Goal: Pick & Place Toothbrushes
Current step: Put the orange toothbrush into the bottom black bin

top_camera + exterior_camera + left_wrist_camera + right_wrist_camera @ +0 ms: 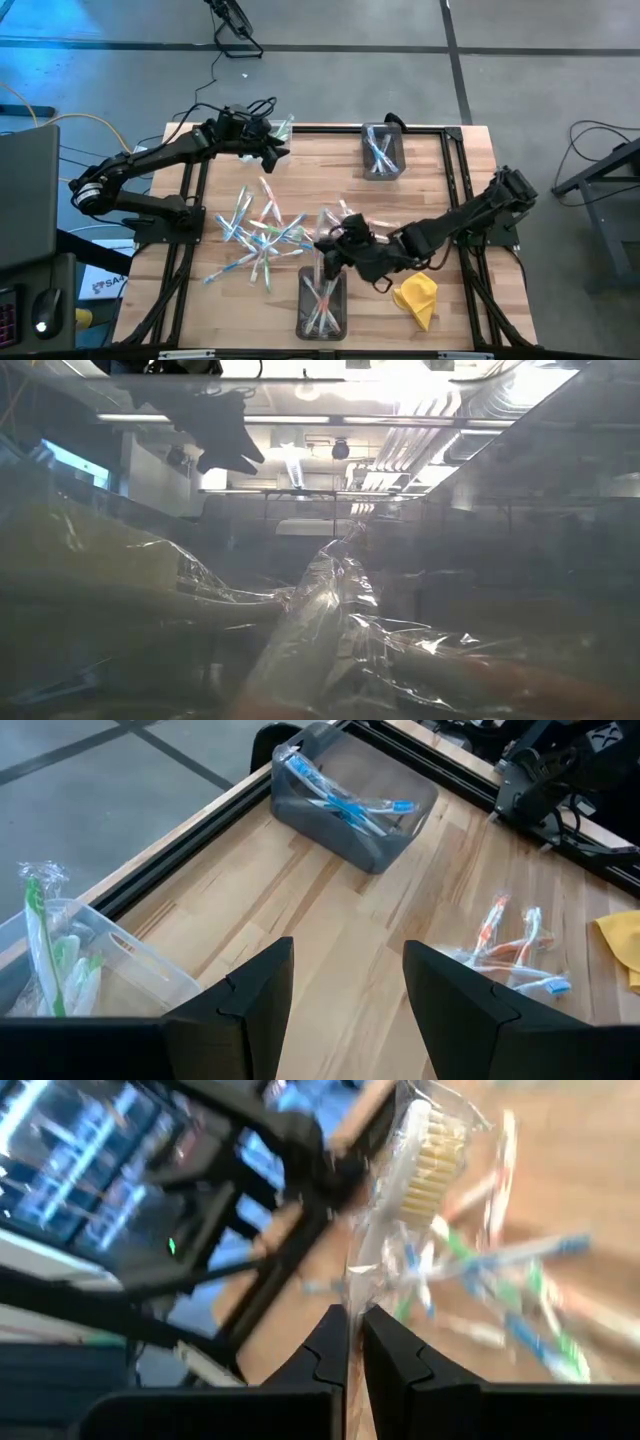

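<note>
right gripper (pixel 355 1330) jaws clamped on crinkly-wrapped toothbrush (pixel 425 1165) above near bin (pixel 322 305) | left gripper (pixel 345 1010) jaws apart, far-left edge | toothbrushes (pixel 258 232) scattered mid wooden bench (pixel 440 190)

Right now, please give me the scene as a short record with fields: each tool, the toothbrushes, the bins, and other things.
left tool: open, empty, at the far left of the table beside the bin with green toothbrushes
right tool: shut on a wrapped toothbrush, above the near bin
loose toothbrushes: scattered pile at the table middle
far bin: holds blue toothbrushes
yellow cloth: right of the near bin
</note>
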### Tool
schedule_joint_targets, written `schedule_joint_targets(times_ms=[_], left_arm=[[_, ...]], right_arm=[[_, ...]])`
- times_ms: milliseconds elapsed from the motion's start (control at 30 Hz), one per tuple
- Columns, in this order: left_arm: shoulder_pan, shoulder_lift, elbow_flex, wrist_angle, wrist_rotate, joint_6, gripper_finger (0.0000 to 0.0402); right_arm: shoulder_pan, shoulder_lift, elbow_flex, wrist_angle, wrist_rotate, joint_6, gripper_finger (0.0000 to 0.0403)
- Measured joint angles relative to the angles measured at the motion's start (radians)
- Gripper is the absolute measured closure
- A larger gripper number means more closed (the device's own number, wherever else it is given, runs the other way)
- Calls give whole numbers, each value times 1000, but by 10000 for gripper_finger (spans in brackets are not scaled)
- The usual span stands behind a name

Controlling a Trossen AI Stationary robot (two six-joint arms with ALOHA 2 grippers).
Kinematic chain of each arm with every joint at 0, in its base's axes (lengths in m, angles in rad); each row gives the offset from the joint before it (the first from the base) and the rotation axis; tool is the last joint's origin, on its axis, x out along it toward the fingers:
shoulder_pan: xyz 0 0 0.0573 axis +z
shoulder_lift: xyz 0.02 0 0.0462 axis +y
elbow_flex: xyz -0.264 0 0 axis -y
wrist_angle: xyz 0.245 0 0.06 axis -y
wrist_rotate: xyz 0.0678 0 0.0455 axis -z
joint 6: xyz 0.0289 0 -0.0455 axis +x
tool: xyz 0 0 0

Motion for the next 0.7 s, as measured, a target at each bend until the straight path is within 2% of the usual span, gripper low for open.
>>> schedule_joint_targets(times_ms=[267, 467, 700], left_arm=[[0, 0, 0, -13, 0, 0, 215], [0, 0, 0, -13, 0, 0, 215], [0, 0, 0, -13, 1, 0, 215]], right_arm=[[0, 85, 8, -33, -227, 141, 395], [0, 144, 8, -57, -402, 150, 395], [0, 202, 8, -81, -516, 148, 395]])
